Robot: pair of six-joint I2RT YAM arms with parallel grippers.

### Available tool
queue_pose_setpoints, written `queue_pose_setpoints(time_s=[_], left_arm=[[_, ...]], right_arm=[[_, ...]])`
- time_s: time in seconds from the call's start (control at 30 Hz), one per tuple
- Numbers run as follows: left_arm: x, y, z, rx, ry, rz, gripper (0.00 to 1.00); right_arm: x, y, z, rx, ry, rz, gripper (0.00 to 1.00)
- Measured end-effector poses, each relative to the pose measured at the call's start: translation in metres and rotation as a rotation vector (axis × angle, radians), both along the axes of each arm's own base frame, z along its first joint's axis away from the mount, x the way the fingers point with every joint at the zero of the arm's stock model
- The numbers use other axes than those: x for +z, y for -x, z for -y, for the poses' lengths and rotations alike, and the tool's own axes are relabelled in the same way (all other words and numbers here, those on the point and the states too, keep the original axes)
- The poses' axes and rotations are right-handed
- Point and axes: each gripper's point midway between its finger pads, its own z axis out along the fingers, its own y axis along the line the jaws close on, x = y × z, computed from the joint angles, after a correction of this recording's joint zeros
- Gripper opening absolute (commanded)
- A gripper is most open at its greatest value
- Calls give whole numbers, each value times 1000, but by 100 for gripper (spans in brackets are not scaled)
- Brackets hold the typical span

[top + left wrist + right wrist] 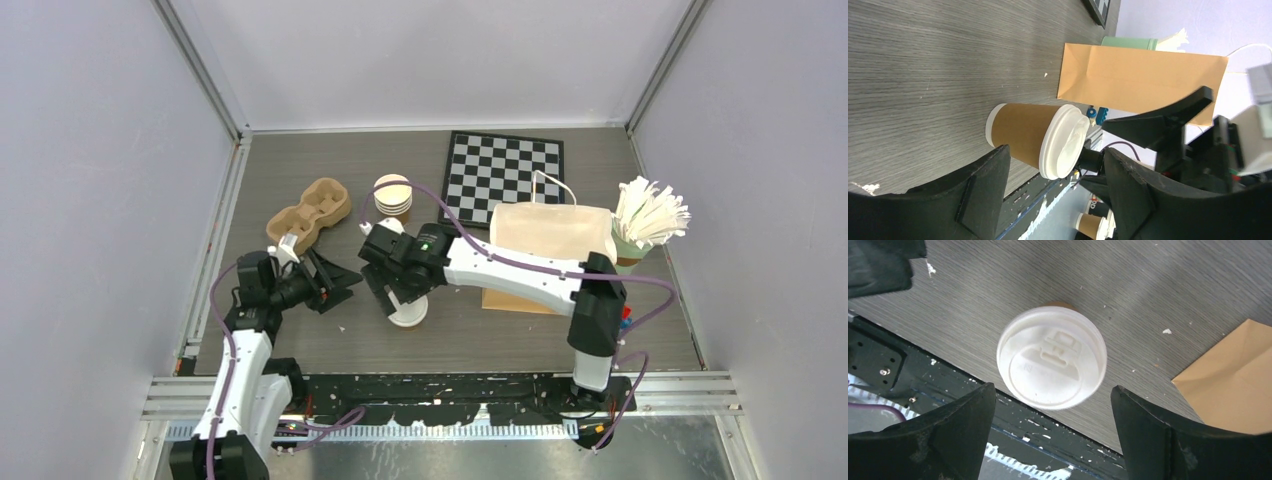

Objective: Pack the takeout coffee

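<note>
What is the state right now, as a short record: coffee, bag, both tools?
coffee: small tan paper cup with round white plastic lid, upright on the table, not packed
bag: brown paper bag, standing apart from the cup
right tool: open, above the lid, not touching it
left tool: open, empty, beside the cup

Item: 1 takeout coffee (408, 312). It is a small tan paper cup with a white band at the base, capped by 1 round white plastic lid (1052, 357) that has a raised sip tab. The lid is on and sits level. The cup stands upright on the dark wood-grain table (500, 335), near its front edge, left of the brown paper bag (550, 235) and apart from it. It sits directly below my right gripper (1052, 390), centred between the 2 spread fingers, touching neither.
</note>
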Motion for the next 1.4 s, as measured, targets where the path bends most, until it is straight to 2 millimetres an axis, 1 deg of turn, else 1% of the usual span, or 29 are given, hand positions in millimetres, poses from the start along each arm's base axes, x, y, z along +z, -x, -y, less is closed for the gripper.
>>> queue_pose_setpoints(time_s=[0.1, 0.2, 0.27, 0.33, 0.4, 0.47, 0.53, 0.67, 0.83, 1.03, 1.4], left_arm=[[-3, 1, 3, -13, -3, -15, 68], [-7, 4, 9, -39, -14, -28, 67], [-9, 8, 16, -66, -25, -30, 67], [-10, 11, 24, -98, -34, -23, 66], [-10, 13, 29, -119, -40, -15, 65], [-11, 12, 32, -132, -46, -8, 64], [-12, 11, 34, -138, -49, -7, 63], [-14, 8, 37, -147, -57, 6, 61], [-19, 8, 42, -169, -63, -1, 59], [-21, 10, 45, -186, -68, 4, 55], [-26, 13, 50, -213, -71, -10, 54]], right_arm=[[17, -2, 7, -11, -46, 31, 80], [35, -4, 18, -23, -113, 44, 66], [44, -11, 22, -41, -171, 43, 63], [45, -23, 26, -68, -221, 33, 60], [40, -30, 28, -79, -252, 7, 57], [30, -35, 30, -86, -269, -27, 53], [23, -35, 30, -80, -272, -51, 51], [20, -35, 21, -53, -296, -75, 44], [13, -38, 16, -32, -309, -101, 40], [-5, -40, 14, -22, -280, -131, 39], [-8, -45, 17, -21, -272, -127, 39]])
